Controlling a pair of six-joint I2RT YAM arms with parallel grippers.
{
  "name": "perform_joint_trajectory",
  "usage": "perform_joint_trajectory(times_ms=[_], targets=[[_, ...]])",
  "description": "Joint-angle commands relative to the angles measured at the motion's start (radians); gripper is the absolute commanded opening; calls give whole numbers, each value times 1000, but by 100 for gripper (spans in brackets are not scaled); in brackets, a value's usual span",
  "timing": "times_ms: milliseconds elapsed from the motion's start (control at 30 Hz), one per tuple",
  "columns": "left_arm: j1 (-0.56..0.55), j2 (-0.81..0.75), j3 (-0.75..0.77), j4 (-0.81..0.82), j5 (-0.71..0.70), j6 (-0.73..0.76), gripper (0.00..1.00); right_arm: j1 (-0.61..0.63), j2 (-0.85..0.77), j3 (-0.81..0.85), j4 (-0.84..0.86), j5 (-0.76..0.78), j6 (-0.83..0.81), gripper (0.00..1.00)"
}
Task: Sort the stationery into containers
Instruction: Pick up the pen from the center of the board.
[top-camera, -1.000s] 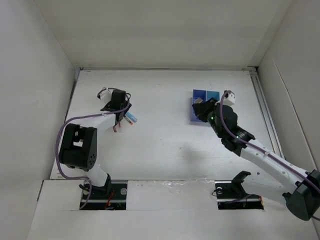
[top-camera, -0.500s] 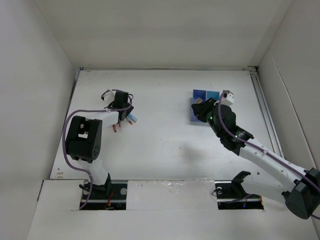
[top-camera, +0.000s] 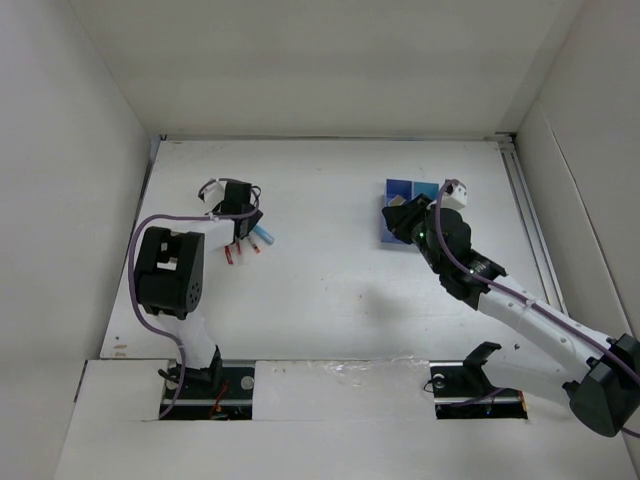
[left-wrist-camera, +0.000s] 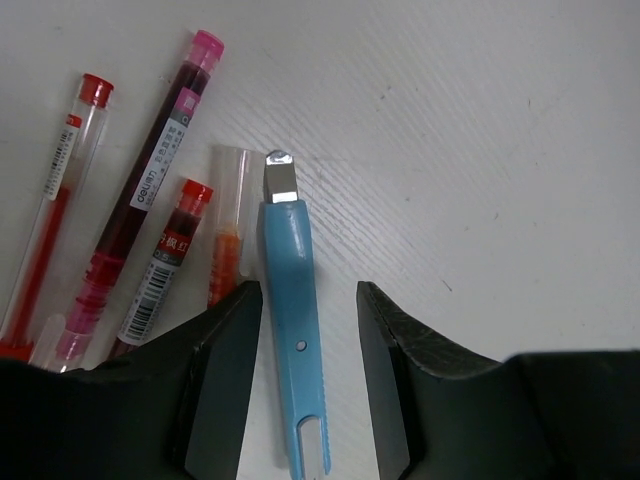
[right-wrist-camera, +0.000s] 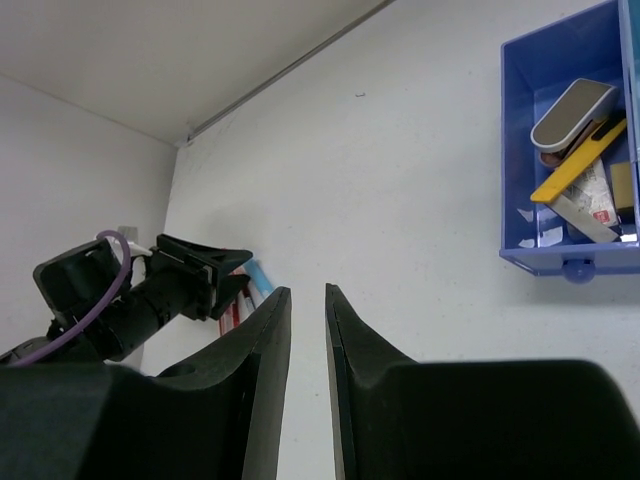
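A light blue utility knife (left-wrist-camera: 290, 330) lies flat on the white table between the open jaws of my left gripper (left-wrist-camera: 308, 296), untouched by either finger. Several thin red-and-white pens (left-wrist-camera: 150, 230) lie just left of it. In the top view my left gripper (top-camera: 243, 222) hovers over this pen cluster (top-camera: 232, 254). The blue compartment box (top-camera: 398, 190) stands at the back right, and in the right wrist view (right-wrist-camera: 520, 150) it holds a yellow-black piece (right-wrist-camera: 575, 165) and a beige oval item (right-wrist-camera: 572, 110). My right gripper (right-wrist-camera: 308, 300) hangs near the box, empty, its jaws nearly closed with a narrow gap.
White walls enclose the table on the left, back and right. A rail (top-camera: 528, 220) runs along the right edge. My left arm's wrist stands close to the pens.
My left wrist has shifted slightly over the pen cluster and its elbow has moved slightly right. The right arm has barely moved.
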Motion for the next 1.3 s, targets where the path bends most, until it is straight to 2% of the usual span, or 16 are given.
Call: perform_joint_trajectory(times_ms=[0,333,500,533,700,800,967,1267], targets=[[7,21,29,3,9,25,39,10,-2,47,34,6,-12,26],[7,74,117,-34,50,118,24,10,-2,47,34,6,-12,26],[-2,113,180,-105,39,169,24,10,-2,47,34,-3,-12,26],[-2,113,180,-105,39,169,22,10,-2,47,34,-3,-12,26],[-22,122,190,-115,29,207,22,10,-11,47,34,-3,-12,26],[-32,146,225,-144,6,230,28,10,-20,47,34,-3,-12,26],[-44,146,225,-154,-16,250,33,19,-39,38,34,-3,-12,26],[-53,188,291,-215,-16,315,35,19,-50,38,34,6,-12,26]])
